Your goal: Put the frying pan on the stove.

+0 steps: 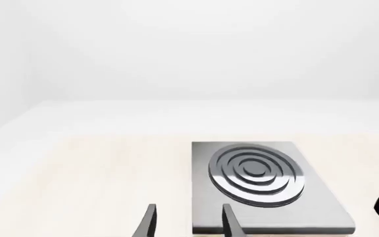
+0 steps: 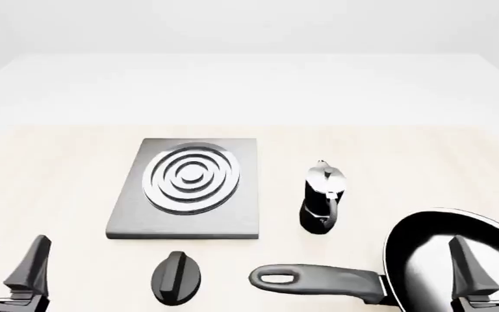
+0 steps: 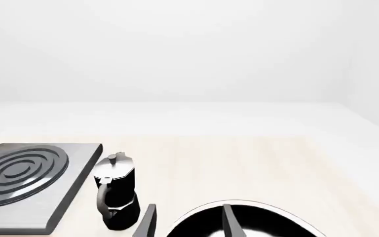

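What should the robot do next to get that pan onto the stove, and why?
Probably bring the open right gripper left and down to the frying pan's handle, which points left. Nothing is held yet, and the stove sits bare.

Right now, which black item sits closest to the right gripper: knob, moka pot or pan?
The frying pan: the right gripper hangs over its bowl. The moka pot stands apart, nearer the stove; the knob lies beyond the pan's handle.

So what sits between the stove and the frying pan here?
In the front view, the moka pot stands upright on the table between the stove and the frying pan, touching neither. The pan's handle points left, toward the black knob.
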Robot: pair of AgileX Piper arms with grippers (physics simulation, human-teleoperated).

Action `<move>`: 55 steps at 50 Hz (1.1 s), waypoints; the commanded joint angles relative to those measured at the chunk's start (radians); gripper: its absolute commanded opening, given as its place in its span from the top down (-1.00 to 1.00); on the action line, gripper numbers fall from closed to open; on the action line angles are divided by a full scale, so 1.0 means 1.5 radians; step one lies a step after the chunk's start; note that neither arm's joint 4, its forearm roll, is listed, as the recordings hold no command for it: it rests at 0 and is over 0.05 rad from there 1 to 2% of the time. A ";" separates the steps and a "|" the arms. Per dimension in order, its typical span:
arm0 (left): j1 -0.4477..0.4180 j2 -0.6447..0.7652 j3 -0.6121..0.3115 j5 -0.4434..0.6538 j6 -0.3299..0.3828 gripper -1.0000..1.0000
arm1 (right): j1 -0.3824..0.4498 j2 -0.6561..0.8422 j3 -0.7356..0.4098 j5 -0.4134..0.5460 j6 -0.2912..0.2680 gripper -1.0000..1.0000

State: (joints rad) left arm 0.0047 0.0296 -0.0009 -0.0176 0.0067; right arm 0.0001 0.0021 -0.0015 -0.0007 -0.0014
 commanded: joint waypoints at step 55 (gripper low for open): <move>-0.250 0.540 -0.590 0.372 0.075 -1.00 | 0.000 0.001 -0.001 -0.001 -0.004 -1.00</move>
State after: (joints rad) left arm -0.3169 0.7060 -0.6960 0.3617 0.0904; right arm 0.0009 0.0045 -0.0036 -0.0023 -0.0077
